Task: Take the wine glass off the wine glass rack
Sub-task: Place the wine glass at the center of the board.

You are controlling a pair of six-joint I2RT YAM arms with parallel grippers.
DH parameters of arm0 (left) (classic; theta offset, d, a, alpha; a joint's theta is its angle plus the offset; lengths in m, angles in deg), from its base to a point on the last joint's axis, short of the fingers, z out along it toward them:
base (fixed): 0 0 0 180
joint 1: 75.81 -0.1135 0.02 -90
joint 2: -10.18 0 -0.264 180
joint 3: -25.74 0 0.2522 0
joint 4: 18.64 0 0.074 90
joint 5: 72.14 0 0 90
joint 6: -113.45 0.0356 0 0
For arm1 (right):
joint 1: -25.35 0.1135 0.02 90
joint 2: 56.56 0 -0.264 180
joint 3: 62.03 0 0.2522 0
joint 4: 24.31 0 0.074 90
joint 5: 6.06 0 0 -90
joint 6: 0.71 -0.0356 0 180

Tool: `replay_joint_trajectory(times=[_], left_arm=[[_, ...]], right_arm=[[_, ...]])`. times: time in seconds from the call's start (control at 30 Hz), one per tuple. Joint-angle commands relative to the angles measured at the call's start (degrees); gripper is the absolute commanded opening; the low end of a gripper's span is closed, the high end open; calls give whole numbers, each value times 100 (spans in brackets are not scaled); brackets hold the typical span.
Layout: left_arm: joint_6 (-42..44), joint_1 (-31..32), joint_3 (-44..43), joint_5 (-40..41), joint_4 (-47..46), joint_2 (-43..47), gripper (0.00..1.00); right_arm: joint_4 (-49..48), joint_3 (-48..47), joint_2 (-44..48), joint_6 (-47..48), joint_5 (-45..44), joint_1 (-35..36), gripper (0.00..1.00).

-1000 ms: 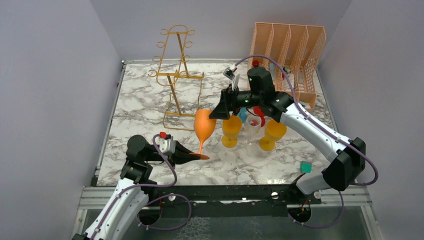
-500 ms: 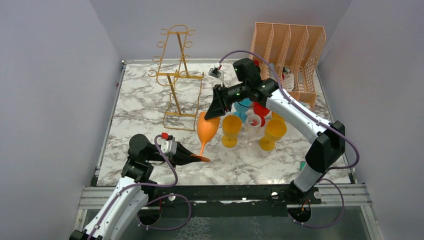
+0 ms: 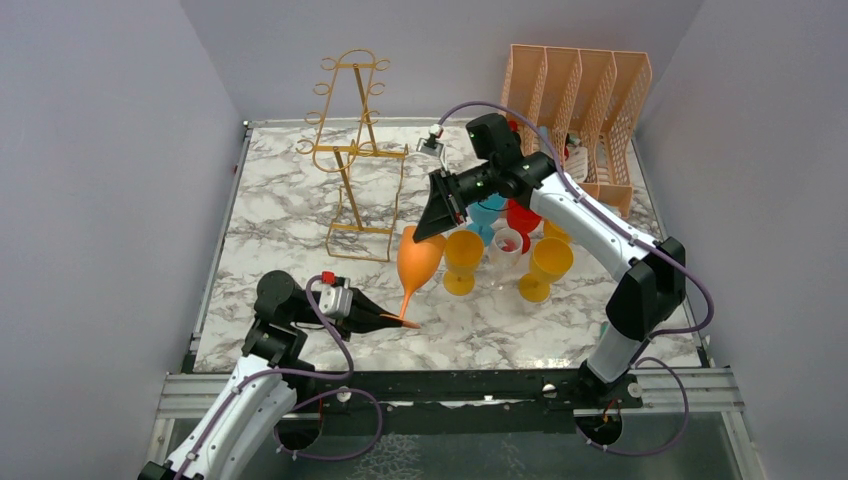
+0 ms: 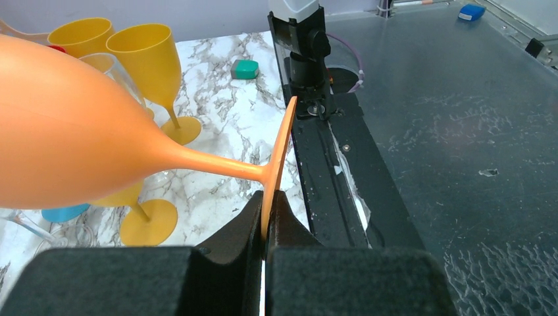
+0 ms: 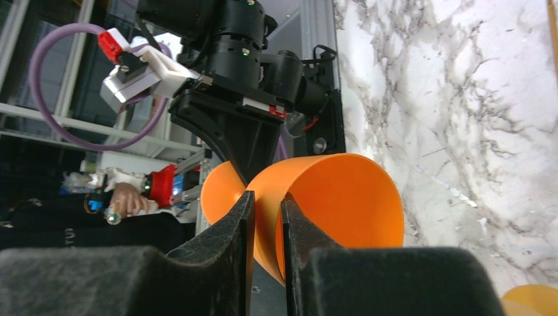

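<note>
Marble tabletop [image 3: 280,210], left tool [image 4: 265,224] pinching wine glass [image 4: 79,151] foot, bowl cropped

Orange wine glass [image 5: 335,197] rim between right fingers [image 5: 224,253], left fingers [image 5: 231,141] behind it, marble table [image 5: 474,99]

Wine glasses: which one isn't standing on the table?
The orange wine glass. It hangs tipped in the air, its foot pinched in the left tool, while the yellow glasses stand upright on the table.

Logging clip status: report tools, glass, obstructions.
Left tool shut on glass foot. Right tool is closing on its rim. Glass tilted, clear of rack. Yellow glasses close beside bowl.
</note>
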Motion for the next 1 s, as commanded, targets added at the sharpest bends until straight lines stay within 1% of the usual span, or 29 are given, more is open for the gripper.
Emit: replay_joint_trajectory(times=[0.0,0.1,0.17,0.27,0.33,0.4,0.57,0.63,0.7,0.73,0.83,0.97], left_arm=[[58,5,-88,-70,-139,5,0],[121,1,-141,-16,-76,26,0],[168,2,-175,70,7,10,0],[767,1,-400,204,781,-34,0],[938,1,-501,211,1021,-48,1],[947,1,-563,220,1071,-34,3],[938,3,-628,211,1097,70,16],[954,3,-649,180,1145,88,23],[1002,4,-714,165,1298,100,33],[1000,1,-737,161,1335,112,36],[993,2,-737,135,1364,182,37],[1005,5,-824,160,1531,281,45]], right_arm=[[5,-101,-96,-137,781,-4,18],[23,-92,-89,-126,831,-13,13],[8,-52,-28,-170,681,-15,10],[-297,173,82,-301,874,-13,7],[-404,258,113,-393,902,-13,4],[-414,281,118,-423,894,-13,2],[-654,502,270,-558,947,-13,1],[-802,591,374,-630,923,-13,1],[-876,687,448,-693,936,-14,1],[-913,741,480,-701,933,-13,1],[-961,907,606,-662,803,-15,1],[-1003,1105,763,-654,681,-13,1]])
